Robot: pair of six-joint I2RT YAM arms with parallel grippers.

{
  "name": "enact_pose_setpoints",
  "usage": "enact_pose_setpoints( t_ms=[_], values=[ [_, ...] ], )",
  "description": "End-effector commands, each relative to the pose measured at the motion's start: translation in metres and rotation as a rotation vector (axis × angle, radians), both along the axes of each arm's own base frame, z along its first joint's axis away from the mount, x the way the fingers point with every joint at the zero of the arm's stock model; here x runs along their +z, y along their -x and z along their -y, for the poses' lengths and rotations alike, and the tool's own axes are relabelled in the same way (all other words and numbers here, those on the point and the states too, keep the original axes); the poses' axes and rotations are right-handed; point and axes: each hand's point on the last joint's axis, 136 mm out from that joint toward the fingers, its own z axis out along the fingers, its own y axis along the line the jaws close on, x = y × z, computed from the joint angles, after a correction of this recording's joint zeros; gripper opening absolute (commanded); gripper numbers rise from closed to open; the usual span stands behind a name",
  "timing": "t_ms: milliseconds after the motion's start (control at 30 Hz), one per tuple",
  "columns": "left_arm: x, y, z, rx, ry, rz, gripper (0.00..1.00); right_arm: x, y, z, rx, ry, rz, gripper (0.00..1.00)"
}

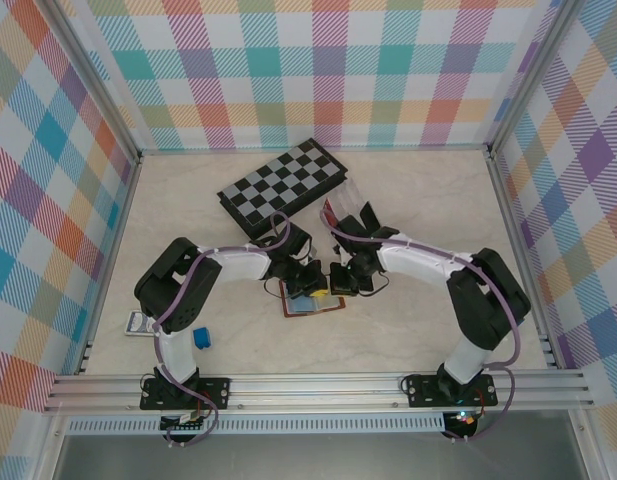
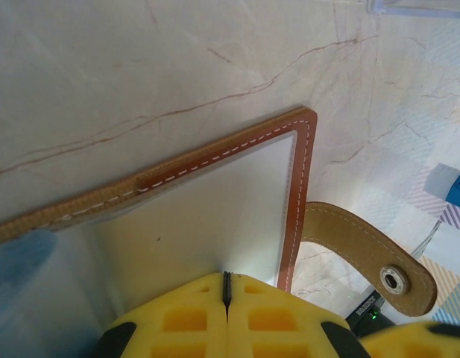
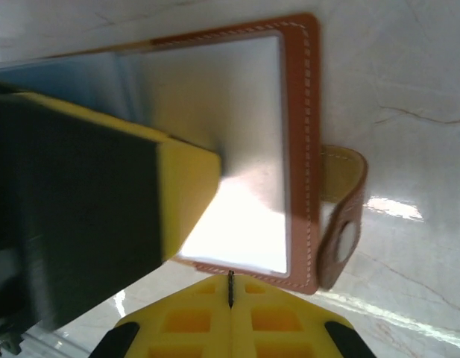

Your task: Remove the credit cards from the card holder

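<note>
The card holder (image 1: 313, 303) lies open and flat on the marble table (image 1: 428, 200), near centre. Its long axis runs roughly left to right, and the snap tab (image 2: 367, 257) juts off one end. The left gripper (image 2: 227, 282) and right gripper (image 3: 230, 283) are both pressed closed at its pale lining; possibly pinching a sleeve, unclear.
</note>
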Motion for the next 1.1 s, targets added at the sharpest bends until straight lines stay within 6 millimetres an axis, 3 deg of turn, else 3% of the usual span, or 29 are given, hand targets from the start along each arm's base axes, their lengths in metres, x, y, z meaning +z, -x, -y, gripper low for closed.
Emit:
enact_pose_setpoints(
  t_ms=[0,200,367,500,733,867,1067],
  values=[
    [-0.007,0.005,-0.005,-0.015,-0.059,-0.020,0.00,-0.018,0.003,0.002,-0.037,0.021,-0.045,0.04],
    [0.014,0.000,0.001,-0.007,-0.018,0.007,0.00,-0.039,0.007,0.013,-0.068,0.074,-0.059,0.04],
    [0.029,0.002,-0.006,0.008,-0.038,0.021,0.03,-0.051,0.011,0.017,-0.087,0.096,-0.080,0.04],
    [0.043,0.006,-0.025,0.035,-0.094,0.039,0.10,-0.052,0.013,0.019,-0.101,0.099,-0.085,0.04],
    [0.064,0.008,-0.079,0.136,-0.298,0.126,0.33,-0.055,0.015,0.021,-0.109,0.110,-0.104,0.05],
    [0.056,0.014,-0.090,0.153,-0.331,0.115,0.40,-0.057,0.015,0.022,-0.110,0.120,-0.108,0.05],
    [0.041,0.016,-0.079,0.151,-0.288,0.072,0.41,-0.058,0.016,0.022,-0.109,0.125,-0.117,0.05]
  ],
)
